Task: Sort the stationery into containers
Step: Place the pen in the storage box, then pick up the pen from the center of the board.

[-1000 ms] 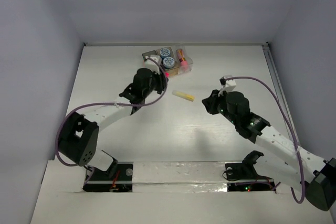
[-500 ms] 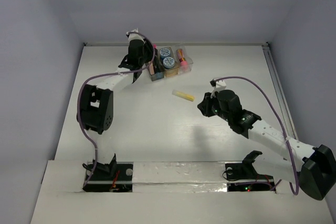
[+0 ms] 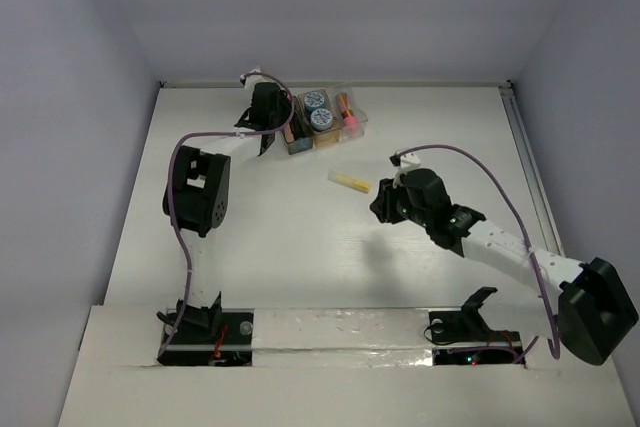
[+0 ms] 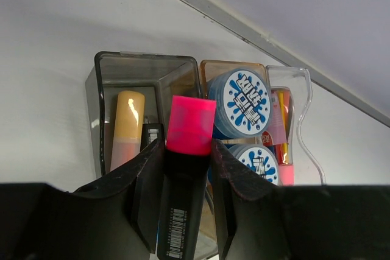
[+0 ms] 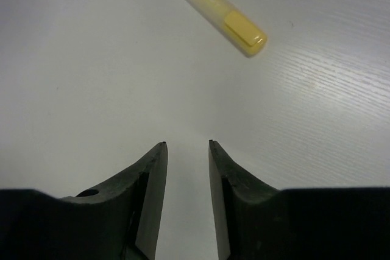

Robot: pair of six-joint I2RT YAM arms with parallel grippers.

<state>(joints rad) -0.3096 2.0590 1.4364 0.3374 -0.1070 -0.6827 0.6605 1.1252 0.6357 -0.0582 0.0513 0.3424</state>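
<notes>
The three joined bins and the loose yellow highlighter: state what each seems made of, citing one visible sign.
Bins: probably smooth translucent plastic; contents show through the grey, amber and clear walls. Yellow highlighter: apparently glossy plastic, with a see-through cap at one end.

1. The table is white with a faint wood grain, and pale walls close it in on three sides.
2. Three joined bins stand on it in a row near the far edge, left of centre: the dark grey bin, the amber bin and the clear bin.
3. A yellow highlighter lies flat and slanted on the bare surface, near the bins but apart from them.
</notes>
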